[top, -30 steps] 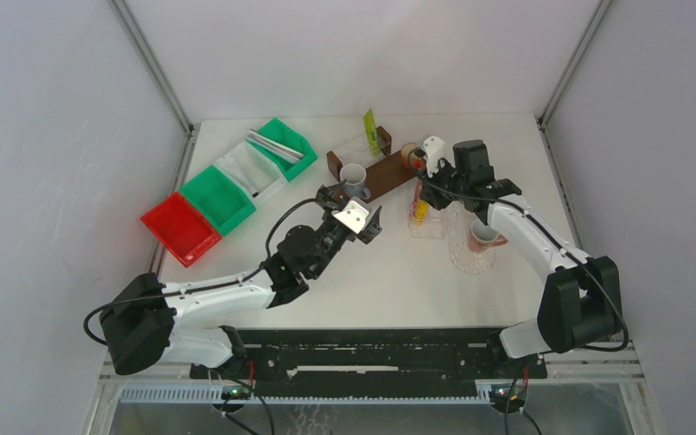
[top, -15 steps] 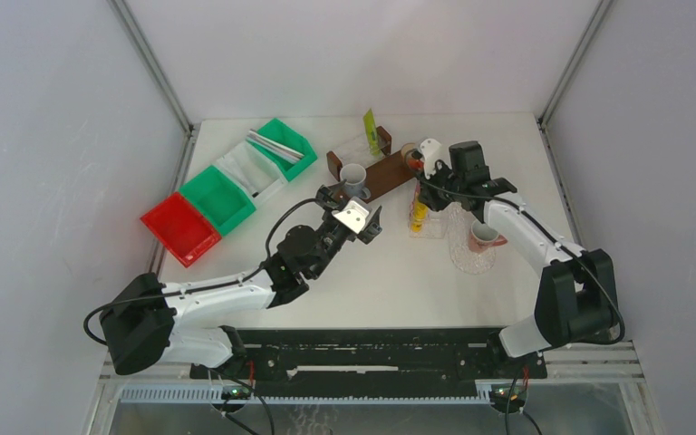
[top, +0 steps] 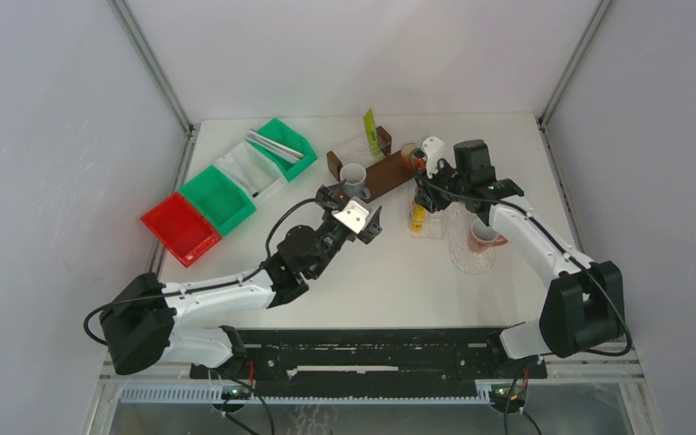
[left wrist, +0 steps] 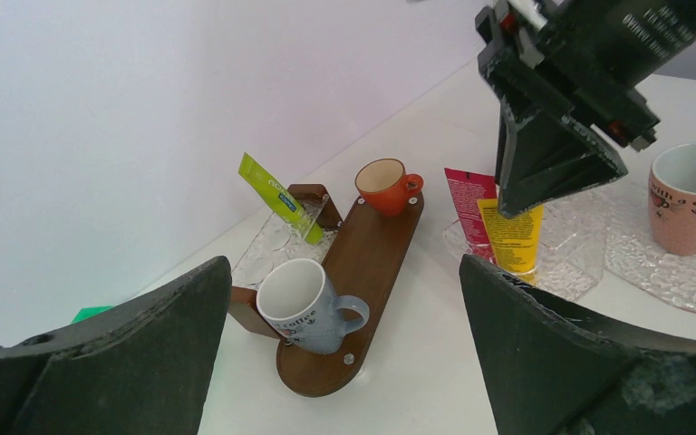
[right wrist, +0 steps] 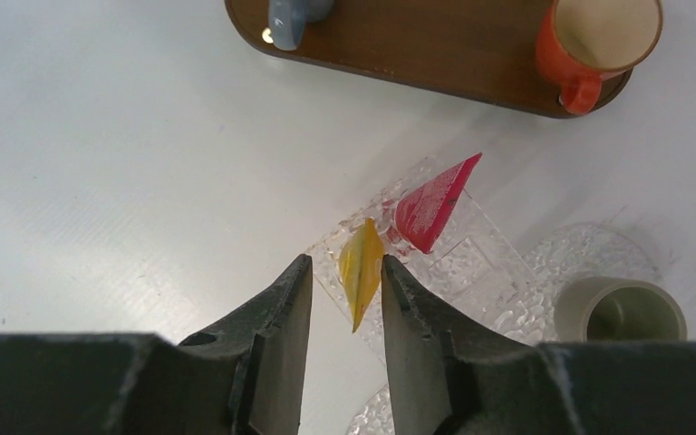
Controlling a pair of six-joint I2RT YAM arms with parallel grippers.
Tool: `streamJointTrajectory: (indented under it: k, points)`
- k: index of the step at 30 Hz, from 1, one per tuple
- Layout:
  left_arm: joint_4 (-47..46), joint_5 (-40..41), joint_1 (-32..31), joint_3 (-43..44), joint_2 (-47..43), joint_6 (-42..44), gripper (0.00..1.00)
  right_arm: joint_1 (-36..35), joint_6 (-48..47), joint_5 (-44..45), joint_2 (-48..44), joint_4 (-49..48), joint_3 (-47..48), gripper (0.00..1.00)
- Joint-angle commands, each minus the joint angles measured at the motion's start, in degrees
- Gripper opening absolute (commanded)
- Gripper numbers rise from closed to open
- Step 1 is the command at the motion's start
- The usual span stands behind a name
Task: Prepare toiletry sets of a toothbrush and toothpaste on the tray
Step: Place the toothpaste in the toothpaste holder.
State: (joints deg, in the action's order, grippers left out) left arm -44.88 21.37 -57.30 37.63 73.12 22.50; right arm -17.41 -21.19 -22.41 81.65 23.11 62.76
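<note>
A brown wooden tray [top: 390, 174] holds a grey mug [top: 353, 177] and an orange cup [top: 409, 154]. A green-yellow tube [top: 372, 131] leans in a clear holder behind it. My right gripper [right wrist: 346, 290] hangs over a clear glass holder [right wrist: 471, 263] containing a yellow tube [right wrist: 361, 267] and a red tube [right wrist: 430, 204]. Its jaws stand on either side of the yellow tube's top, with a gap on the left. My left gripper [left wrist: 344, 362] is wide open and empty, just in front of the grey mug [left wrist: 304, 304]. Toothbrushes [top: 272, 145] lie in a green bin.
A pinkish mug [top: 483, 237] stands on a glass dish [top: 468, 258] right of the tube holder. Red [top: 181, 228], green [top: 220, 198], white [top: 254, 172] and green [top: 294, 154] bins stand in a row at the left.
My right gripper has shifted slightly above the tube holder. My left arm has not moved.
</note>
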Motion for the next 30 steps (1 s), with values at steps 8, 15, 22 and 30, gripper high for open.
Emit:
streamJointTrajectory:
  k: [8,15,22,30]
  points:
    - [-2.7,0.4,0.1,0.9,0.0,-0.4,1.0,4.4,-0.7,-16.1,-9.3,2.6,2.9,0.43]
    - [-2.7,1.3,0.4,1.3,0.0,-1.0,1.0,7.9,0.1,-27.7,-12.5,2.5,1.6,0.43]
    - [0.6,-4.7,7.2,1.0,-4.1,-12.6,1.0,9.2,0.8,-30.4,-13.5,2.1,1.1,0.44]
    - [9.2,-16.1,24.4,2.4,-6.3,-41.5,1.0,10.0,1.1,-31.7,-14.8,1.5,0.4,0.45]
